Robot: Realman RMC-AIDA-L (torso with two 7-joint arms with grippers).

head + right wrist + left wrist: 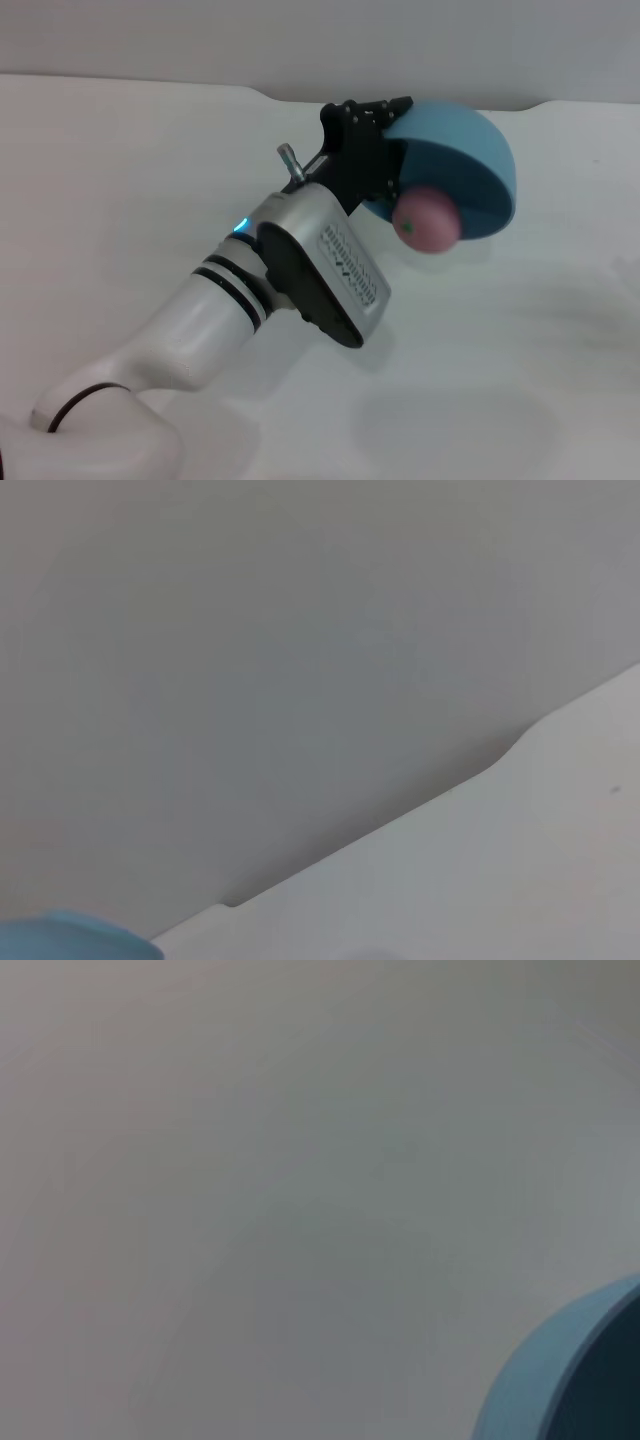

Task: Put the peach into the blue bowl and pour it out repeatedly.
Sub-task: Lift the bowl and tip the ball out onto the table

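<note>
Left gripper (pixel 385 140): closed on the rim of the blue bowl (pixel 470 150), holding it lifted and tipped on its side, mouth facing down and toward the robot.
Peach (pixel 427 220): at the bowl's lower rim, half out of the mouth, above the white table (pixel 120 180); whether it touches the rim cannot be told.
Head view only: the left arm, the gripper and the peach.
Left wrist view: a slice of bowl rim (pixel 560 1370) at one corner, the rest bare table.
Right wrist view: a sliver of the bowl (pixel 70 935), the table's far edge (pixel 400 815) with its notch, and the wall (pixel 250 650) behind.
Right gripper: not seen.
Open room: wide bare tabletop left, right and in front of the bowl; the far edge lies just behind it.
</note>
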